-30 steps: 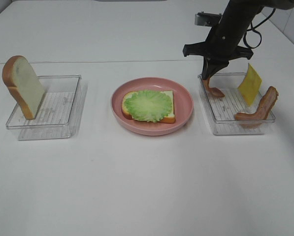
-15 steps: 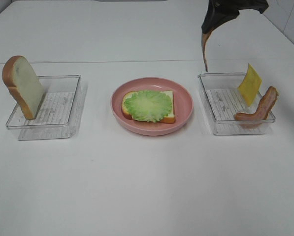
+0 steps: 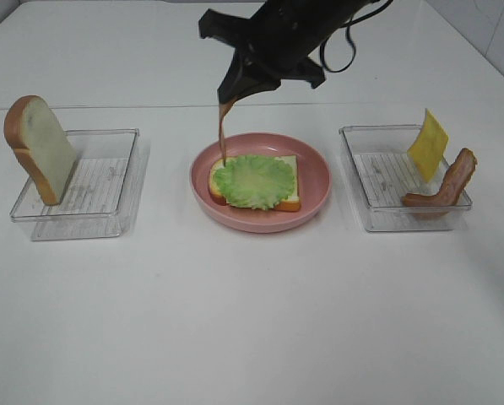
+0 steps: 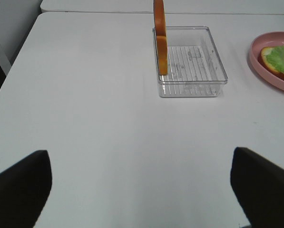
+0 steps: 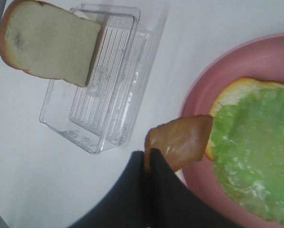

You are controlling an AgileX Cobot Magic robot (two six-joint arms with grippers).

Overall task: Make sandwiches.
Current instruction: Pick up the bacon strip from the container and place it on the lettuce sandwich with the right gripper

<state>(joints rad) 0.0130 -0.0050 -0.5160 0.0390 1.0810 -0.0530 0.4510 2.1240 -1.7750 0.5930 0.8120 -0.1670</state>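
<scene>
Bacon strip (image 3: pixel 222 128): hangs vertically, lower end pointing down at the edge of the lettuce-topped bread slice (image 3: pixel 255 181) on the pink plate (image 3: pixel 316 179). Right gripper (image 3: pixel 231 91): closed on its top end. Left gripper (image 4: pixel 142 190): jaws wide apart, empty.

nothing can be read in any view — no words, brands, numbers or signs. the nearest thing to a marking is a faint moulded mark on the ribbed floor of the left clear tray (image 4: pixel 195 53), with a similar pale mark on the floor of the right clear tray (image 3: pixel 392 173) — both too small and washed out to tell what they say.
</scene>
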